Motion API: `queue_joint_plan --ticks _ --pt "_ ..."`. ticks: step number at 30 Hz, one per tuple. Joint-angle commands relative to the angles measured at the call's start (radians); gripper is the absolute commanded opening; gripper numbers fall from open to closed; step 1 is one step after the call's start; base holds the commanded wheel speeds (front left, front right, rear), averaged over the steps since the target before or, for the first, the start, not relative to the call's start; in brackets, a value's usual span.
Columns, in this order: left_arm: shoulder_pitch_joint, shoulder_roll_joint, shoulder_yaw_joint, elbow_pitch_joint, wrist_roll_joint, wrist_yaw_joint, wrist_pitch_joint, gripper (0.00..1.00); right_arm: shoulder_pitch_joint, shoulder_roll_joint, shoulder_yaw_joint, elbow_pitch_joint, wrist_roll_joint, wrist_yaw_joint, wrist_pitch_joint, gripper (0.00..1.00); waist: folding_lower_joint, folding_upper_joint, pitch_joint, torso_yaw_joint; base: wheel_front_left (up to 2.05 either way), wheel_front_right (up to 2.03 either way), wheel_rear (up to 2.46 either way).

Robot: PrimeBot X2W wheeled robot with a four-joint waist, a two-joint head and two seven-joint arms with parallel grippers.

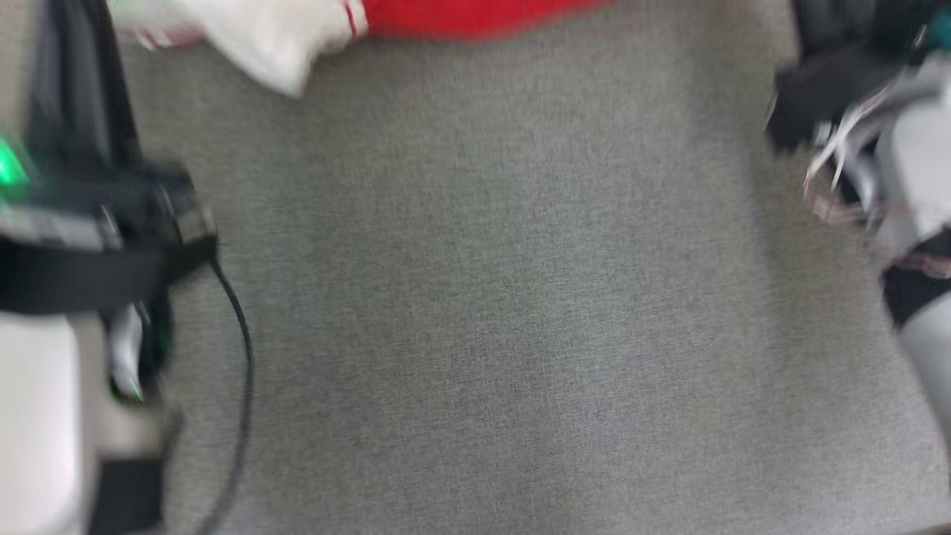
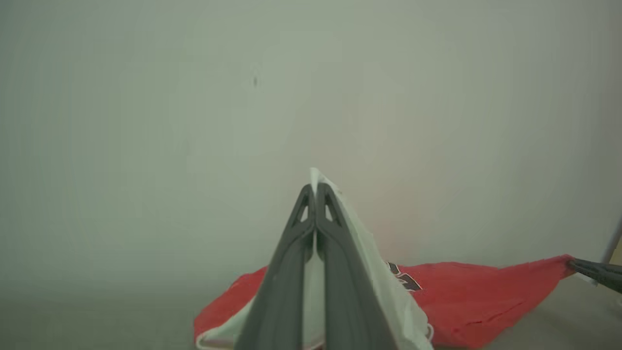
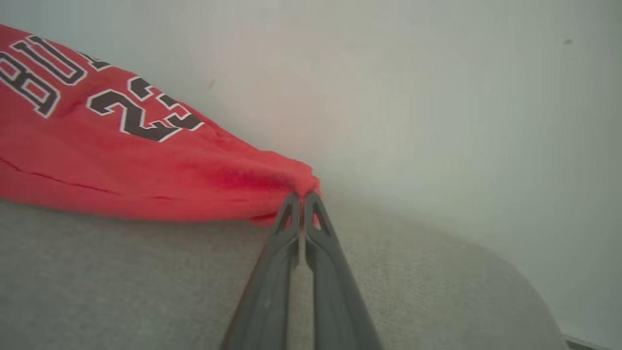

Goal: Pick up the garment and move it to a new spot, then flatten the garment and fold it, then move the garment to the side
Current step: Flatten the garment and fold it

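the red and white jersey (image 3: 121, 165) is held up over the far edge of the grey table (image 1: 483, 312). it looks soft, light and floppy. the left gripper (image 2: 315, 187) pinches its white corner, and the right gripper (image 3: 302, 197) pinches its red corner. the corners are good spots to hold.

Head view motion-blurred; garment (image 1: 461, 16) cut by top edge; lettering (image 3: 29, 82) cropped at right wrist view's left edge
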Motion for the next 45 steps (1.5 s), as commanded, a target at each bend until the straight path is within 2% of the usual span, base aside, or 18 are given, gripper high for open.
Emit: queue_joint_plan --ticks 1,7,12,16,22,31,39,45 --pt "0.060 -0.021 0.014 -0.009 -0.015 -0.006 -0.003 0.00 0.048 -0.005 0.004 -0.015 0.021 -0.003 0.015 0.00 0.0000 -0.0001 -0.105 0.016 0.00 0.00 0.00" --pt "0.371 -0.125 0.097 -0.008 -0.040 -0.005 -0.003 0.00 0.310 -0.011 -0.020 -0.134 0.073 -0.003 0.161 0.00 0.0000 -0.0001 -0.273 0.019 0.00 0.00 0.00" --pt "0.577 -0.165 0.120 -0.005 -0.054 -0.005 -0.003 0.00 0.519 0.000 -0.057 -0.247 0.093 -0.003 0.281 0.00 0.0000 -0.0001 -0.381 0.029 0.00 0.00 0.00" --pt "0.711 -0.184 0.136 -0.009 -0.111 -0.005 -0.003 0.00 0.658 0.005 -0.110 -0.317 0.092 -0.003 0.346 0.00 0.0000 -0.0001 -0.448 0.053 0.00 0.00 0.00" --pt "0.860 -0.185 0.089 0.006 -0.262 0.009 -0.003 0.00 0.820 0.027 -0.185 -0.385 0.074 -0.003 0.457 0.00 0.0000 -0.0001 -0.515 0.103 0.00 0.00 0.00" --pt "0.991 -0.185 -0.015 0.061 -0.336 0.004 0.009 0.00 1.027 0.070 -0.287 -0.535 0.050 -0.003 0.641 0.00 0.0000 -0.0001 -0.549 0.173 0.00 0.00 0.00" --pt "1.101 -0.135 -0.067 0.029 -0.476 -0.004 0.164 0.00 1.184 0.108 -0.342 -0.665 0.048 -0.003 0.790 0.00 0.0000 -0.0001 -0.554 0.180 0.00 0.00 0.00" --pt "1.156 -0.087 -0.032 -0.042 -0.527 -0.003 0.205 0.00 1.264 0.130 -0.423 -0.735 0.027 -0.003 0.829 0.00 0.0000 -0.0001 -0.552 0.170 0.00 0.00 0.00"
